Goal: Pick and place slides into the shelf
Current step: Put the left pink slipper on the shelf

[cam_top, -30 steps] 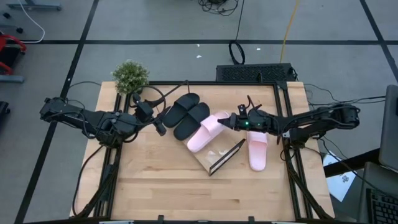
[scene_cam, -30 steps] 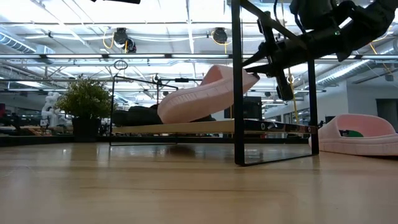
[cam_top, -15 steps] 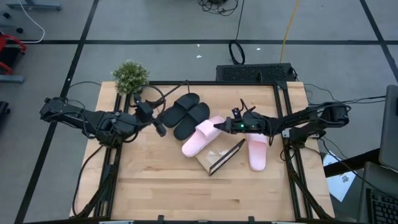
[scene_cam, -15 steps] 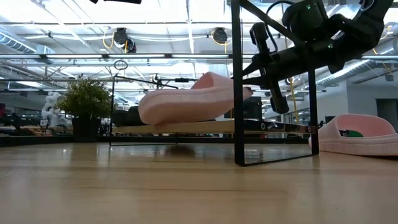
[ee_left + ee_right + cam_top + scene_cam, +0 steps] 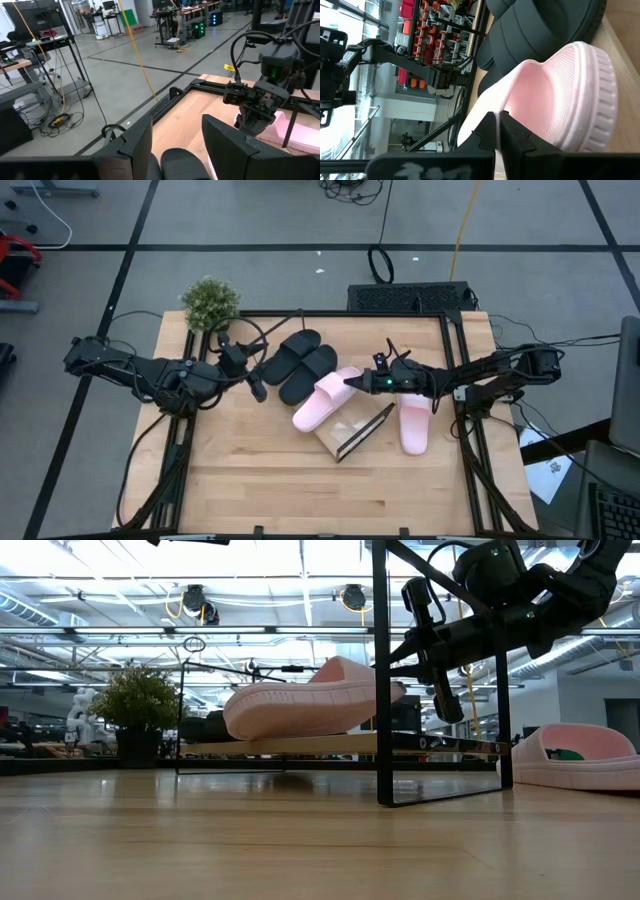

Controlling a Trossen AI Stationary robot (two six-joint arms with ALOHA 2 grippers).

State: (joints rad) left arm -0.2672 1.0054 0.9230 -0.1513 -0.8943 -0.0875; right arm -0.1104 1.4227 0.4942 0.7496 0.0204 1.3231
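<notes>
Four slide sandals are showing on the wooden table [image 5: 240, 470]: a black pair [image 5: 298, 365] lying side by side on the shelf [image 5: 345, 435], one pink slide [image 5: 325, 398] resting next to them, and a second pink slide [image 5: 414, 423] lying on the tabletop just beyond the shelf's end, under the right arm. The right gripper [image 5: 362, 381] is reaching across the shelf and pinching the near edge of the first pink slide, its fingers clenched on a thin lip of the foam, as its wrist view is showing. In the low view that slide [image 5: 310, 705] is sitting on the board tilted, one end raised toward the gripper. The left gripper [image 5: 252, 380] is waiting beside the black pair with its fingers spread and holding nothing.

The grip is looking shallow, so the slide could be slipping free or flipping if pulled sideways. It is also crowding the black pair and may be nudging them. The shelf appears light, so it might shift.

No brand, label or readable writing is visible on the slides or shelf.
</notes>
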